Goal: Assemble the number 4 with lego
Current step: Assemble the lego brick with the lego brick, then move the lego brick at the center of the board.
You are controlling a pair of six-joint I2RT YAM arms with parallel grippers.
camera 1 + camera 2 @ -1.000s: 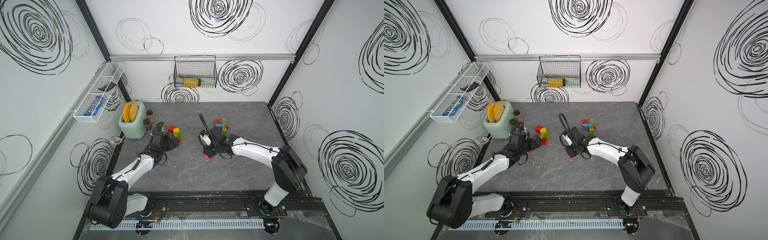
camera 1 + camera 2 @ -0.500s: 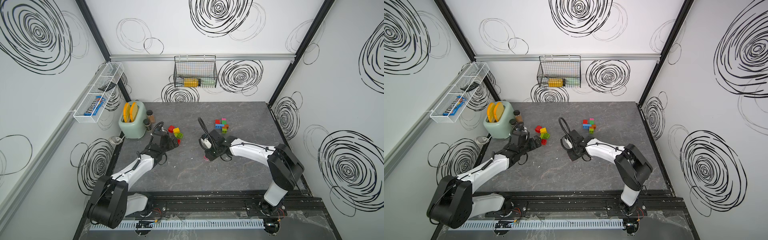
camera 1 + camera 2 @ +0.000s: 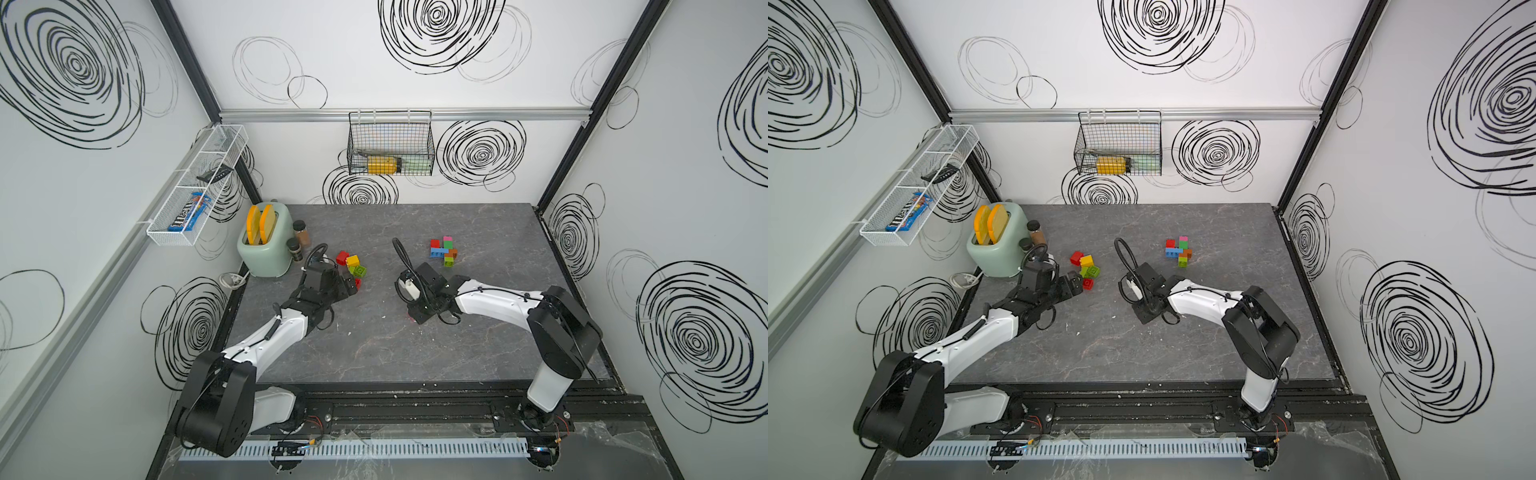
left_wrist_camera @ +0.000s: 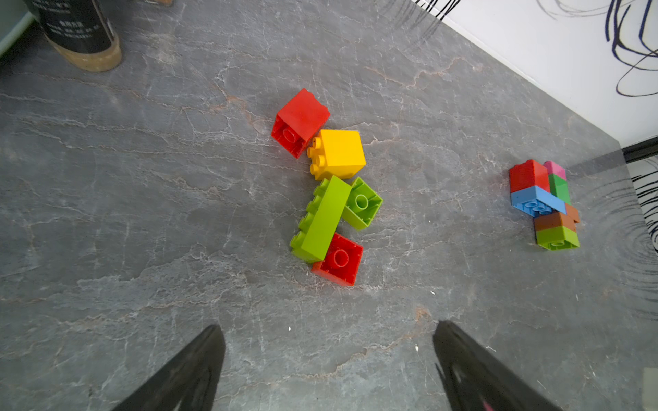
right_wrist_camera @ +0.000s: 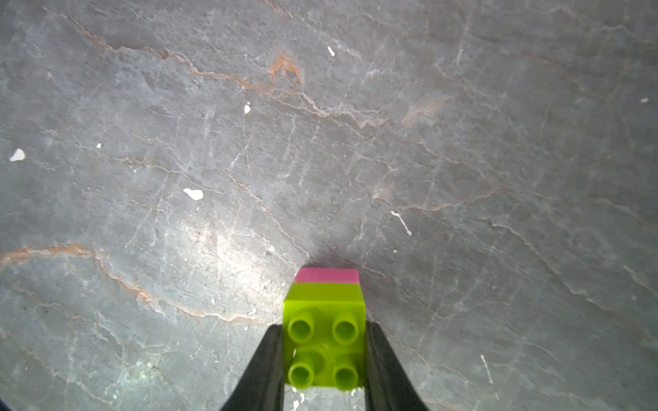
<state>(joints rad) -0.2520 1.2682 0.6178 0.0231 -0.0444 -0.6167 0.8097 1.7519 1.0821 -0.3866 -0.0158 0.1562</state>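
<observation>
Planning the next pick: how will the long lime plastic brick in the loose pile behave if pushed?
The long lime plastic brick looks rigid and flat-faced, so it should slide, not roll. It touches a red square brick, so a push would probably shove that too.

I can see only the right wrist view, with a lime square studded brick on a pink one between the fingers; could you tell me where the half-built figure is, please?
Observer: The joined cluster of red, pink, blue, green, brown and lime plastic bricks lies on the grey stone-look table, farther back than your lime square brick.
Operator: Thank you. Are there loose bricks elsewhere?
Observer: Yes, a loose group of five red, yellow and lime bricks lies in front of the left gripper.
Operator: Is that gripper holding anything?
Observer: No, its fingers are spread wide with nothing between them.
</observation>
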